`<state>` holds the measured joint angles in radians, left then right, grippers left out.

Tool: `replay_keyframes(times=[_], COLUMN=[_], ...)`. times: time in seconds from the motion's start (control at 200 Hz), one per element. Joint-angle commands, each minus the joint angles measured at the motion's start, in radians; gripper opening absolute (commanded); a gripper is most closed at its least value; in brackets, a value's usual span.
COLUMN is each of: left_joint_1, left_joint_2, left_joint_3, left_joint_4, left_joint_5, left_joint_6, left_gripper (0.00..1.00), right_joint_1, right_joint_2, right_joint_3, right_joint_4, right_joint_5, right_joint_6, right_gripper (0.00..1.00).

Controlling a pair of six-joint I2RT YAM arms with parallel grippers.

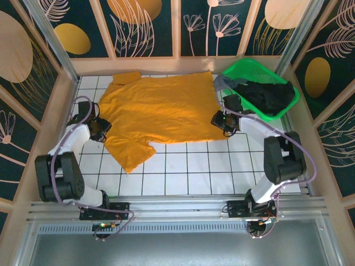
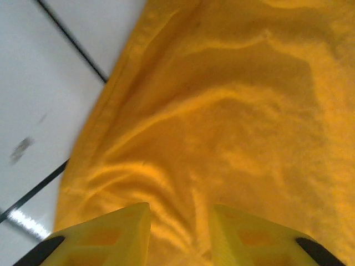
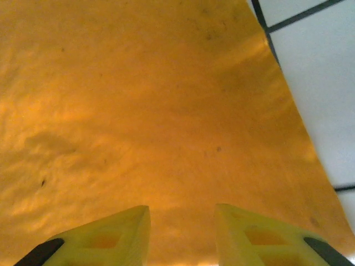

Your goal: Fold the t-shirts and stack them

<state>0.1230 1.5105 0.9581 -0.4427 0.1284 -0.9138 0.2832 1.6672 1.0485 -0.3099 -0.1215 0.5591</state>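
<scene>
White tiles ruled with dark lines cover the table [image 1: 183, 177] in front of me, bare along the near edge where both arms are bolted. Just beyond that strip, the left gripper [image 1: 102, 128] sits at the left edge of the orange t-shirt [image 1: 161, 108] and the right gripper [image 1: 222, 121] at its right edge. On the left wrist camera the fingers stand partly open [image 2: 178, 213] over the stitched border of the cloth [image 2: 233, 111]. On the right wrist camera the gap is much the same [image 3: 182, 213], above smooth fabric [image 3: 138, 111] near its straight edge. I see no fold pinched in either pair. I judge this shirt is still being spread flat before its first fold, with the grasp not yet made. Next, each gripper needs to press down, close on its edge, lift together with the other, and draw the cloth out evenly so it does not bunch. The shirt lies spread mid-table, sideways, both sleeves toward the left, mostly flat with soft ripples at that end. Farther back on the right, the green basket [image 1: 244, 69] holds the black t-shirt [image 1: 272, 95], and the grey t-shirt [image 1: 224, 83] spills over its rim. Both wait their turn.
</scene>
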Motion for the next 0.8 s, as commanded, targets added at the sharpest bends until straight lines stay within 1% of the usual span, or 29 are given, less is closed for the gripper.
replay_keyframes(times=[0.0,0.125,0.23,0.315,0.4,0.52,0.631,0.716,0.791], left_joint_1=[-0.004,-0.004,-0.003,-0.004,0.001,0.043,0.074,0.076,0.076], left_joint_2=[0.135,0.299,0.347,0.302,0.216,0.121,0.090,0.084,0.059], left_joint_3=[0.131,0.222,0.176,0.069,-0.050,-0.173,-0.213,-0.208,-0.229], left_joint_4=[0.083,0.051,0.043,0.057,0.058,0.062,0.056,0.030,0.018], left_joint_5=[0.019,-0.039,-0.081,-0.121,-0.177,-0.207,-0.219,-0.228,-0.212], left_joint_6=[0.002,0.016,0.009,-0.011,-0.019,-0.008,0.004,-0.004,-0.026], left_gripper=[0.32,0.32,0.29,0.27,0.27,0.26,0.26,0.26,0.26], right_joint_1=[-0.005,-0.004,-0.004,0.003,0.020,0.064,0.082,0.082,0.078], right_joint_2=[0.094,0.176,0.200,0.185,0.151,0.108,0.102,0.111,0.112], right_joint_3=[0.063,0.090,0.073,0.025,-0.031,-0.084,-0.105,-0.104,-0.096], right_joint_4=[0.021,-0.027,-0.081,-0.110,-0.124,-0.127,-0.122,-0.134,-0.142], right_joint_5=[0.003,0.037,0.066,0.078,0.069,0.063,0.059,0.075,0.096], right_joint_6=[0.015,0.040,0.059,0.078,0.092,0.109,0.125,0.128,0.117], right_gripper=[0.36,0.35,0.35,0.35,0.35,0.36,0.36,0.36,0.36])
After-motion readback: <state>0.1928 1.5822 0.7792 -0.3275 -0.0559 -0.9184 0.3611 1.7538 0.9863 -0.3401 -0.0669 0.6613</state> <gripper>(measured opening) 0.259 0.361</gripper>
